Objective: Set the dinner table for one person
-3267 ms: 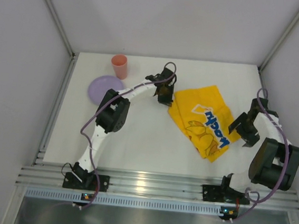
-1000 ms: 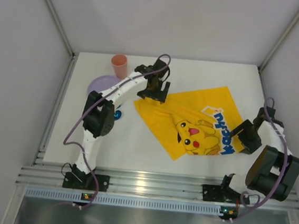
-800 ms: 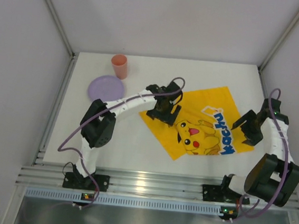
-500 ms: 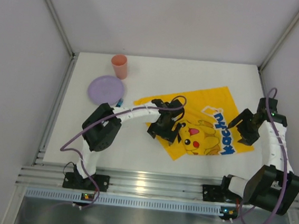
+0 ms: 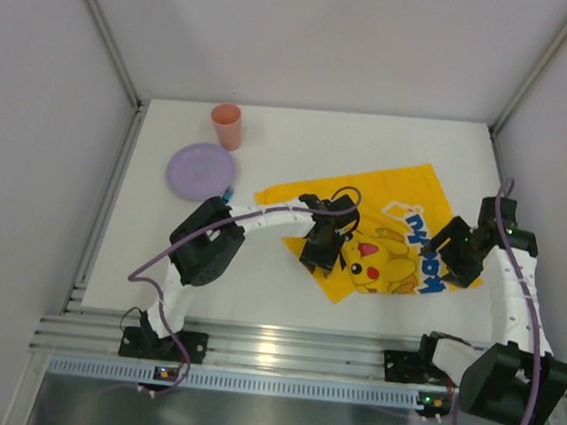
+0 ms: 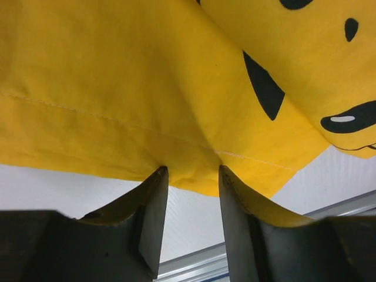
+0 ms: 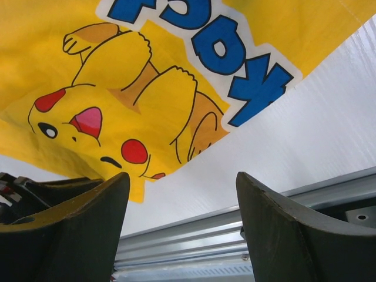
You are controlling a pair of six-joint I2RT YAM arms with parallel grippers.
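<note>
Dinner table (image 5: 301, 139) — white top, ribbed rail (image 5: 290, 357) along the near edge; yellow Pikachu cloth (image 5: 390, 198) spread but still partly folded at its left end, right of centre. Left gripper (image 5: 321, 254) at the cloth's near-left hem; fingers (image 6: 154, 211) part-way apart, table showing between, hem puckered at the tips. Right gripper (image 5: 448, 257) over the cloth's right edge — jaws wide, nothing between. Purple plate (image 5: 200, 170) and pink cup (image 5: 226, 125) far left.

The only writing is on the yellow cloth (image 5: 375, 196) — a short row of fat blue letters (image 7: 214, 44) edged in white, printed beside the cartoon figure. They lie upside down to both cameras; one looks like an "o", and the word as a whole cannot be read.
</note>
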